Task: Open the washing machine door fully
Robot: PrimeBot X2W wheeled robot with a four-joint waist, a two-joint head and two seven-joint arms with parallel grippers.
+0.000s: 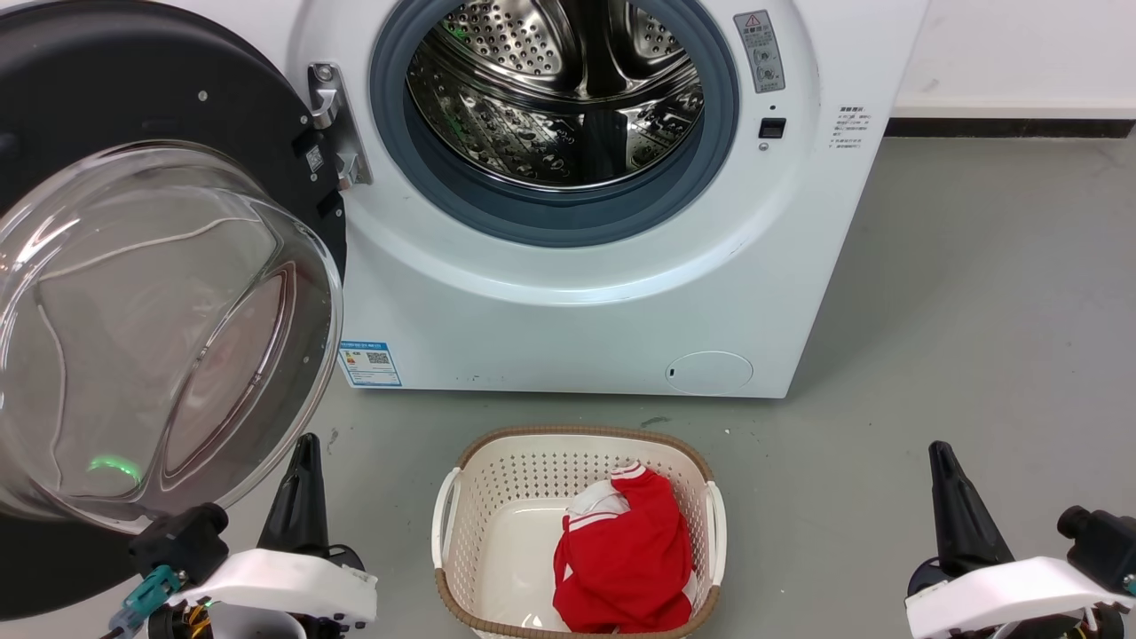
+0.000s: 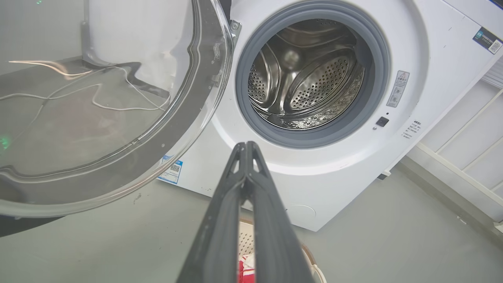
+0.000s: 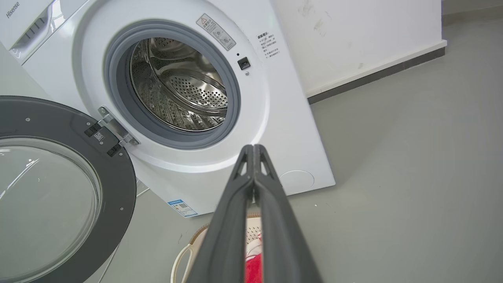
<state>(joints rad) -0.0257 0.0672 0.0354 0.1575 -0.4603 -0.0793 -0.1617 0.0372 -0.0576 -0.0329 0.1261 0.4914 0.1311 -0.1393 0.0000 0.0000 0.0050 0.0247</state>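
The door (image 1: 133, 80) stands swung wide at the left of the drum (image 1: 550, 98), with its glass bowl (image 1: 160, 337) bulging outward. The left gripper (image 1: 306, 448) and the right gripper (image 1: 942, 454) flank the basket (image 1: 457, 506) with the red garment (image 1: 621, 559), fingers pressed together, holding nothing

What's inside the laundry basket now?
The laundry basket holds a red garment with white trim, bunched toward its right; the bottom beside it is bare. Anything under the garment is covered.
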